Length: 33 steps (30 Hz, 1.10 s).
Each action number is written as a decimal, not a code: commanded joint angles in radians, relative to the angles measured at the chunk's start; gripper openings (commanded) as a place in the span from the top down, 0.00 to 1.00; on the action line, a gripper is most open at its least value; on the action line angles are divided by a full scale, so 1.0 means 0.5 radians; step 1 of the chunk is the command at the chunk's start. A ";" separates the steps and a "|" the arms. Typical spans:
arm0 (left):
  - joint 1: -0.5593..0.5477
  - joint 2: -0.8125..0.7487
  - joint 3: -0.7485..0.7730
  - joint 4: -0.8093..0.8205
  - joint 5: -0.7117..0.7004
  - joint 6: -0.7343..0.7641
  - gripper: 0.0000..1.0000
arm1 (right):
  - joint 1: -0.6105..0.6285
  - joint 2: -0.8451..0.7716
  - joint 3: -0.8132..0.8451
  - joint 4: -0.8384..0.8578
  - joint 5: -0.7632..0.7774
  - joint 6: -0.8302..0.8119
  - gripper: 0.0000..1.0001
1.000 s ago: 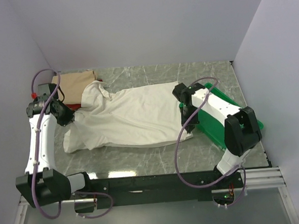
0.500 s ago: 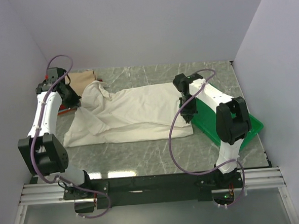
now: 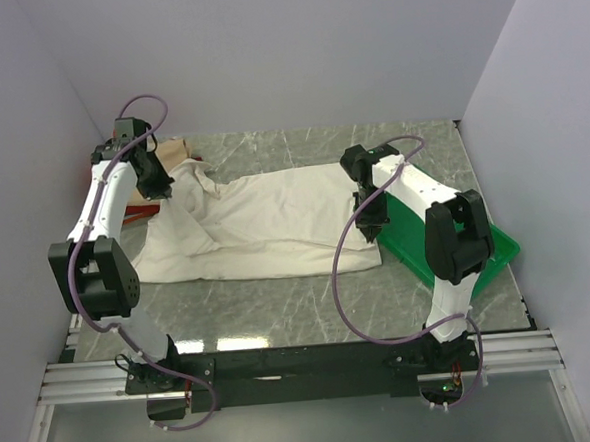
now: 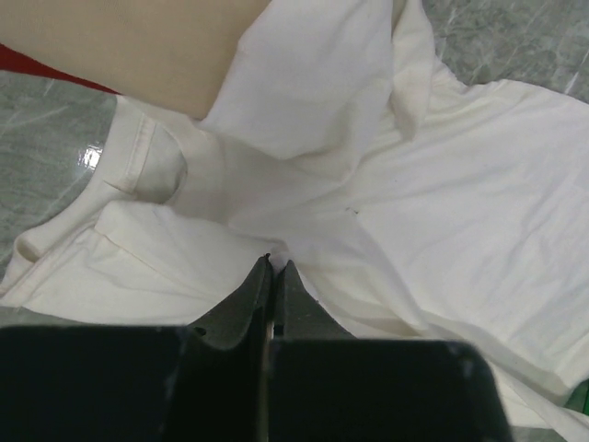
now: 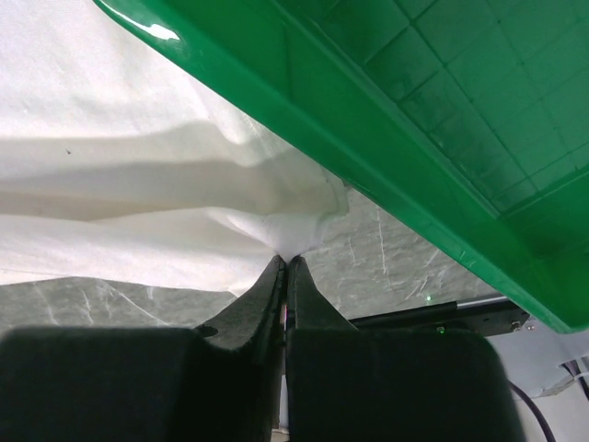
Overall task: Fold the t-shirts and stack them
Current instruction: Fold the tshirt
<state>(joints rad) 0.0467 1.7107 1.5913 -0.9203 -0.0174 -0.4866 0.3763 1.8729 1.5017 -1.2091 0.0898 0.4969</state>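
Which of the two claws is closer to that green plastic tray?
The right gripper. It pinches a corner of the cream cotton t-shirt right beside the green plastic tray; the left gripper pinches the shirt's opposite end, well away.

Top camera looks down from behind over the whole table (image 3: 310,300); both wrist cameras sit close above the cream shirt (image 3: 275,222)

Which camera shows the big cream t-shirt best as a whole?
Top external: the large off-white cotton t-shirt lies spread across the table, almost its whole outline visible. Left wrist shows its crumpled end and much of its flat body; right wrist only a lifted edge beside the green plastic tray.
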 commanded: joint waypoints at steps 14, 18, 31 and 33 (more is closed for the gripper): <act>-0.014 -0.013 0.192 0.003 -0.278 -0.150 0.35 | -0.013 -0.033 0.396 -0.085 0.103 0.019 0.47; 0.038 -0.239 0.002 0.006 -0.364 -0.199 0.30 | -0.004 -0.128 0.414 -0.046 0.081 -0.027 0.46; 0.551 -0.743 -1.001 0.168 0.062 -0.269 0.30 | 0.217 -0.245 -0.076 0.344 -0.213 -0.129 0.49; 0.551 -0.755 -1.053 0.254 0.181 -0.339 0.30 | 0.217 -0.212 -0.095 0.424 -0.250 -0.132 0.50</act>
<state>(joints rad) 0.3271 1.3651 1.0958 -0.8799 -0.0563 -0.6056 0.4881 1.7615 1.4624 -1.0855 0.0040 0.4427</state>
